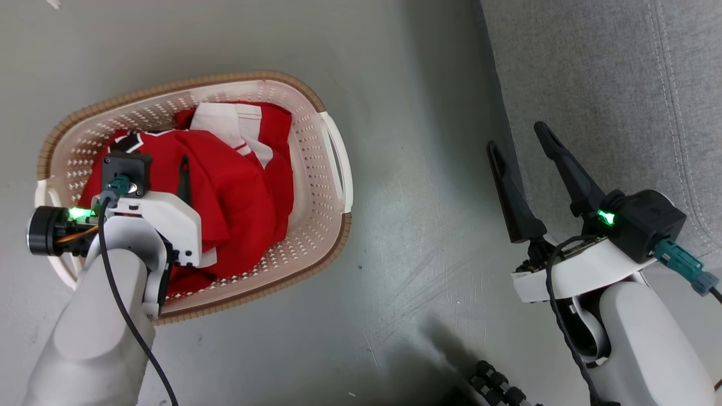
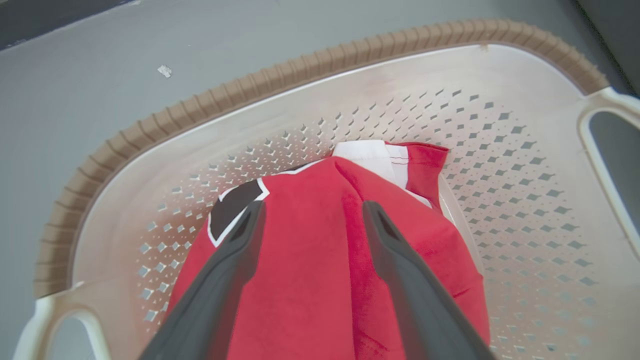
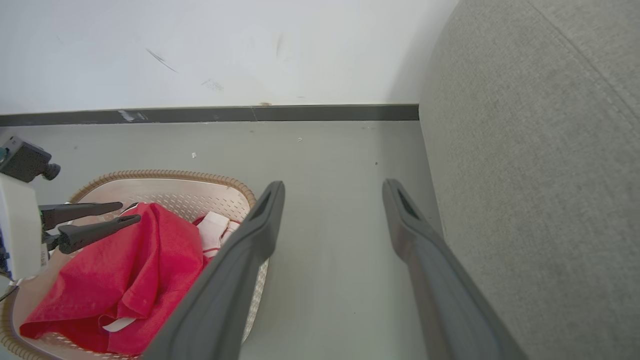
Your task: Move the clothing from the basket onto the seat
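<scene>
Left gripper (image 2: 314, 206): spread wide, grasping nothing. Reaches down into the basket (image 2: 350, 55), both dark fingers (image 2: 235, 260) over the top of the clothing (image 2: 300, 280). From the right wrist, lower fingertip of the left gripper (image 3: 127, 211) right at the crest of the red heap, possibly brushing the cloth; hard to tell touch from a narrow gap.

Right gripper (image 1: 517, 137): likewise fully released, empty. Hangs above bare floor (image 1: 406, 225), just beside the front edge of the seat (image 1: 609, 84), well apart from the basket (image 1: 225, 79). Between the two fingers of the right gripper (image 3: 335, 185), only grey floor.

Clothing (image 1: 237, 186): all inside the basket, heaped in a mound. On top, a plain red garment with a dark, white-edged patch at its far edge; beneath and beyond it, a red piece with a broad white stripe, pressed against the basket's far wall.

Basket (image 3: 165, 174): upright on the floor, cream perforated walls, brown ribbed rim, white handles at the sides. Lies to the robot's left, with open floor between it and the seat.

Seat (image 3: 540, 175): grey fabric, stitched seams, to the robot's right, nothing red on the visible part.

Farthest: dark skirting (image 3: 250, 114) under a white wall (image 3: 225, 50).
</scene>
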